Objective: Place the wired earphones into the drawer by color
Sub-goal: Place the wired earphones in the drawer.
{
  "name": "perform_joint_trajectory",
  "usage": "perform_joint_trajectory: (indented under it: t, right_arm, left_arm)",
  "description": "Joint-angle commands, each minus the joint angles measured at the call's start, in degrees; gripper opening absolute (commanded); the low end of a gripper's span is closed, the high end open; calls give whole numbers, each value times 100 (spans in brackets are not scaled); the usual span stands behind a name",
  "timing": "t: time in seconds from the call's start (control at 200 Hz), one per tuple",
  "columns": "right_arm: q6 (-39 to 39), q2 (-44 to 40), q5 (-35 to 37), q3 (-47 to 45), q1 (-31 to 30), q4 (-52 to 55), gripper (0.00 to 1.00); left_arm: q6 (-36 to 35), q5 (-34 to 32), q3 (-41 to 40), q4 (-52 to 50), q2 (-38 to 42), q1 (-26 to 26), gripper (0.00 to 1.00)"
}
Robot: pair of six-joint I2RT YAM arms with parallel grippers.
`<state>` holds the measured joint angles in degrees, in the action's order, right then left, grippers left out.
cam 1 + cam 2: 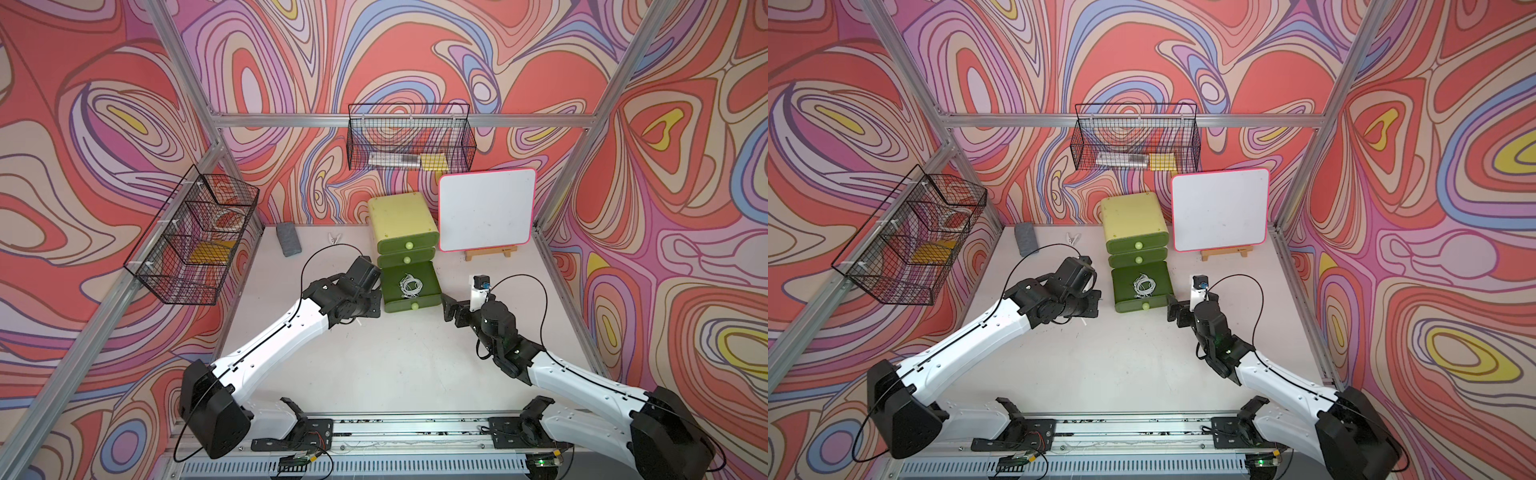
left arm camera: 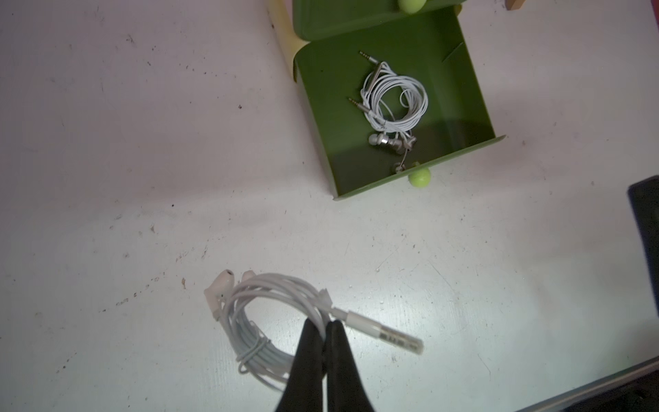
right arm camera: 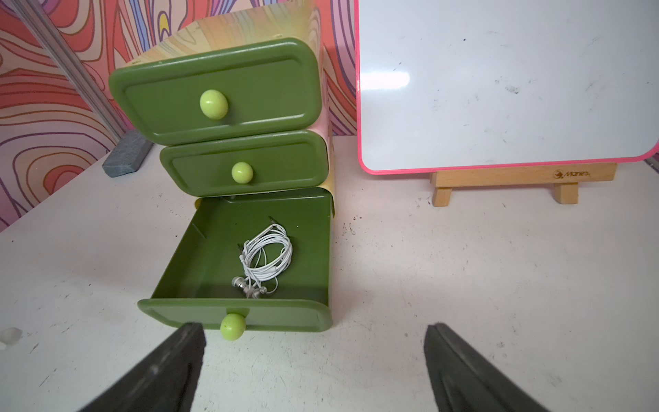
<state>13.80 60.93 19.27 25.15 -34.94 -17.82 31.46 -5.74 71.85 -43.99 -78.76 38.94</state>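
A pale, scuffed surface [image 1: 395, 365] speckled with dark marks is boxed in by walls [image 1: 104, 124] printed with red, lilac and yellow swirls. An aluminium frame [image 1: 316, 120] is run along the edges. One wire basket [image 1: 411, 137] is hung on the back wall and another [image 1: 195, 237] on the side.

A green drawer unit [image 1: 401, 216] is parked at the back middle. A pink-rimmed whiteboard [image 3: 499, 89] is propped just beside it on a wooden easel [image 3: 517, 176]. A burnt-in logo on the easel can be read as something like "Maries". A sticker is seen on the plug sleeve of the loose white earphones [image 2: 256, 314], way too blurry to be read.

The bottom drawer [image 3: 214, 249] is pulled out, and the stowed white earphones [image 3: 267, 255] are coiled inside. The loose white earphones are found left of the drawer front, with the left end effector [image 2: 322, 323] pinched shut on the coil. It's lifted off the surface.

The right end effector [image 3: 313, 335] is spread wide with nothing held, just beside the drawer's front right corner. A broad stretch of surface is left between the arms and the front rail.
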Motion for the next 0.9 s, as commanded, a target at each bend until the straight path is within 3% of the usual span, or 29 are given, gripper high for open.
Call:
perform_joint_trajectory:
  t: [0.0,0.481,0.896]
  right_arm:
    - [74,-89,260,-80,9,-122,98]
    - [122,-197,463,-136,13,-98,98]
    - [129,-379,669,-247,11,-125,98]
  left_arm:
    - [-240,53,502,398,-347,101,0]
    - [-474,310,1997,1281,-2029,228,0]
    - [-437,188,2199,1766,-2967,228,0]
